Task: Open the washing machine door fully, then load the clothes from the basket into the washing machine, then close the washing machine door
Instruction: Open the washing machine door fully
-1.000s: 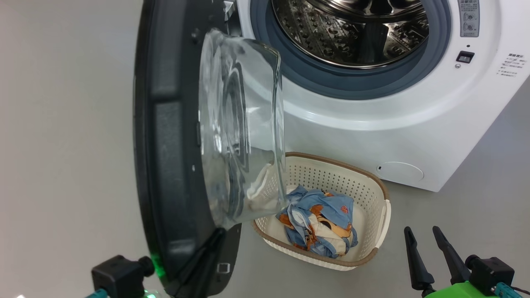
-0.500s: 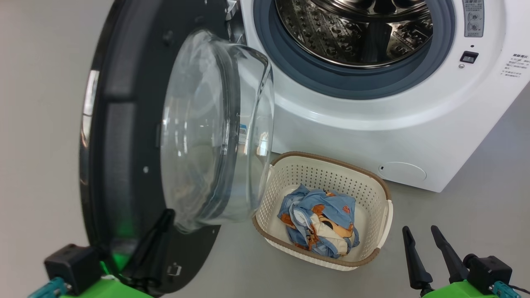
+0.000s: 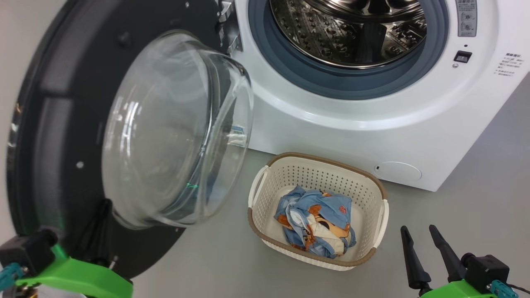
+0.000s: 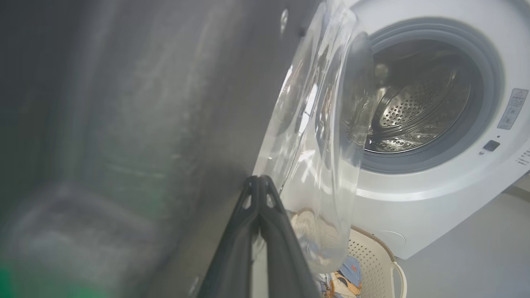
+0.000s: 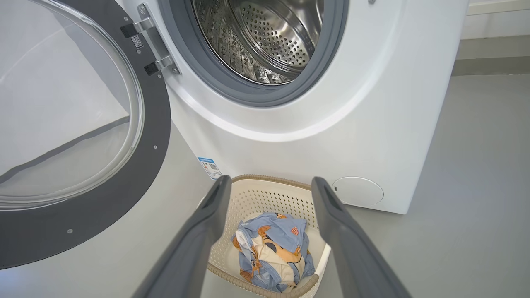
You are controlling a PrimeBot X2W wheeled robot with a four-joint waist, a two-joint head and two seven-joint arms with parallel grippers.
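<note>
Washing machine door (image 3: pixel 54 124) swung wider than a second ago: then edge-on to head camera, now inner face and glass bowl (image 3: pixel 165 124) turned toward me. Bowl no longer overlaps basket (image 3: pixel 323 156). My left gripper (image 4: pixel 258 179) shifted left with door; fingers closed together, empty, tips at door's inner face beside bowl. Right gripper (image 3: pixel 418 227) unchanged: spread wide, empty, right of basket.

Floor (image 3: pixel 476 198): plain grey, smooth.

Washing machine (image 3: pixel 352 136): white, steel perforated drum (image 3: pixel 352 29) exposed, grey gasket (image 3: pixel 331 82). Basket on floor just before machine, blue-orange clothes (image 3: pixel 316 223) bunched inside.

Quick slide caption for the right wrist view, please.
Open right hand aimed at the basket of clothes, washing machine door wide open beside the empty drum.
</note>
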